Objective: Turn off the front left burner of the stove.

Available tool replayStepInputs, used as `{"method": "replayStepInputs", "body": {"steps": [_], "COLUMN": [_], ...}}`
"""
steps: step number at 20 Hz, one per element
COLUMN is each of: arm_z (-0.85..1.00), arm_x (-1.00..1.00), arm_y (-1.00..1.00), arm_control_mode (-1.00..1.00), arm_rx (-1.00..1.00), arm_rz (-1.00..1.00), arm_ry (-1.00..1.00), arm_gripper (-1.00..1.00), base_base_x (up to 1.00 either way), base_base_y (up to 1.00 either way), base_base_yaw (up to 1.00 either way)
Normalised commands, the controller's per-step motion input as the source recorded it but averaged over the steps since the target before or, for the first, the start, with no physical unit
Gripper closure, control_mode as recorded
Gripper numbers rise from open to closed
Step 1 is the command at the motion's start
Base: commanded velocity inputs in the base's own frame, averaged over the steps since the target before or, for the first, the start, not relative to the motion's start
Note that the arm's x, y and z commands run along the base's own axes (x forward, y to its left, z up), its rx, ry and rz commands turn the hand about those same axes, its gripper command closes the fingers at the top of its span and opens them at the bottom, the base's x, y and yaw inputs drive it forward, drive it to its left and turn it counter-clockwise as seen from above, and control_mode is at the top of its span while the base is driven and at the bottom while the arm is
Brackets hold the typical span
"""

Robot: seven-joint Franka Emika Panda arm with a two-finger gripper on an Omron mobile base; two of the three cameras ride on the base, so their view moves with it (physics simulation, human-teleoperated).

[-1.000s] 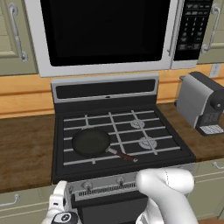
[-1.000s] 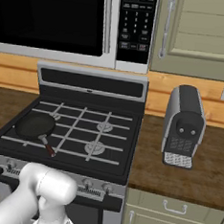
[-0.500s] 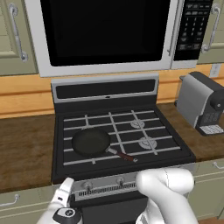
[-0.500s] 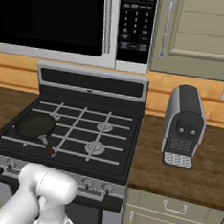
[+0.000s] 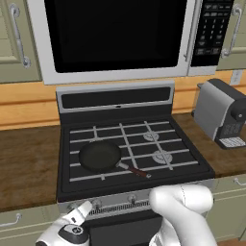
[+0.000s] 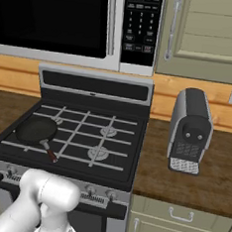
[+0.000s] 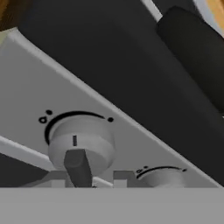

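The step in hand looks like the approach to the control knob: the gripper sits at the lower left of the left base view, pressed up to the silver front strip of the stove. In the hand view, a round grey knob lies at lower centre-left, with its own dark grip rising across its lower face. A second knob peeks in at the lower right.

Whether the jaws have closed on the knob I cannot tell; both fingertips show at the frame's bottom edge, one on each side of the knob's dark grip. It looks like contact, but not a sure grip.

The front left burner lies centre-left in the left base view, under a black frying pan whose handle runs toward the lower right.

The knob's short marker line points up in the hand view, toward the arc of dots above it, and its axis faces out from the strip toward the camera. The next move likely calls for both fingers settled on opposite sides of the knob, then a twist about that axis
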Motion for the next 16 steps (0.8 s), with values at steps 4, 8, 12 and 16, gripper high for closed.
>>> {"method": "replayStepInputs", "body": {"steps": [4,8,12,16], "arm_z": [0.05,0.05,0.07,0.16], "arm_x": [0.00,0.00,0.09,0.27], "arm_y": [0.00,0.00,0.00,0.00], "arm_control_mode": [-1.00,-1.00,-1.00,-1.00], "arm_rx": [0.61,0.60,0.59,0.57], "arm_rz": [-0.36,-0.39,-0.40,-0.41], "arm_ry": [-0.18,-0.16,-0.15,-0.13], "arm_gripper": [1.00,1.00,1.00,1.00], "base_base_x": [0.00,0.00,0.00,0.00], "base_base_y": [0.00,0.00,0.00,0.00], "base_base_yaw": [0.00,0.00,0.00,0.00]}}
